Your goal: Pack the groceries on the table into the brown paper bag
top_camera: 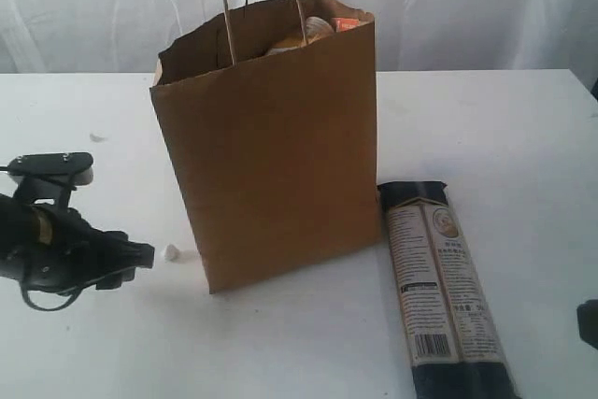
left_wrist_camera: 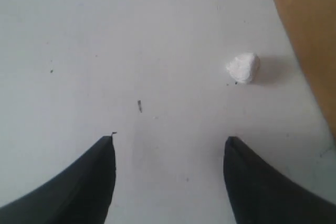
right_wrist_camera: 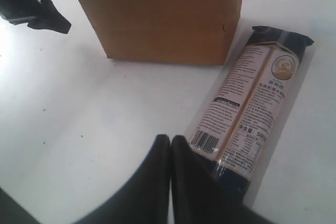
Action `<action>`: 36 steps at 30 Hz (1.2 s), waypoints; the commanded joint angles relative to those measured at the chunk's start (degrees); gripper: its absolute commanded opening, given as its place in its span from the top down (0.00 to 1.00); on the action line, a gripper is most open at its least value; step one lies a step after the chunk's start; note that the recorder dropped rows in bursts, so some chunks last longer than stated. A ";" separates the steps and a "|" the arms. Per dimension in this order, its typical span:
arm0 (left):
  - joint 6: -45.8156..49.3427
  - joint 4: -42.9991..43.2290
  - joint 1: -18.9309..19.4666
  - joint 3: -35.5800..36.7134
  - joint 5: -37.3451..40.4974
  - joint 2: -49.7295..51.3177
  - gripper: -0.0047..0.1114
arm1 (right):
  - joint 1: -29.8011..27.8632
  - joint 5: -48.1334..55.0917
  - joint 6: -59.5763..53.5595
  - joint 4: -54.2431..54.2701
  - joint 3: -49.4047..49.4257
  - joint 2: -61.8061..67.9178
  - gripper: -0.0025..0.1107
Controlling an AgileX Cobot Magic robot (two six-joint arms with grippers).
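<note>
Across the whole frame lies the table [top_camera: 505,128]. At centre the bag [top_camera: 271,147] stands upright, with groceries [top_camera: 318,33] showing at its top. At lower right the pasta pack [top_camera: 444,277] lies flat, just beside the bag. At lower left the left gripper [left_wrist_camera: 170,140] has its jaws apart and empty, near a white crumb [top_camera: 171,253]. The right gripper [right_wrist_camera: 170,139] has its jaws pressed together, holding nothing.

The right gripper [right_wrist_camera: 170,140] hangs with jaws pressed together over the white table [right_wrist_camera: 79,119], just beside the pasta pack [right_wrist_camera: 252,108] lying flat next to the paper bag [right_wrist_camera: 157,14].
</note>
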 commanded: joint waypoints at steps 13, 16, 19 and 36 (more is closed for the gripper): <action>-2.88 0.34 1.27 -6.48 -5.14 8.94 0.41 | -0.38 -0.13 -0.67 0.01 0.28 -0.28 0.98; -3.42 0.34 1.27 -6.48 -5.14 8.94 0.41 | -0.38 -0.13 -0.67 0.01 0.28 -0.28 0.98; -3.94 0.34 1.27 -6.48 -6.17 9.33 0.41 | -0.38 -0.13 -0.67 0.01 0.28 -0.28 0.98; -4.19 3.34 -0.90 -6.48 -12.28 14.38 0.41 | -0.38 -0.13 -0.67 0.01 0.28 -0.28 0.98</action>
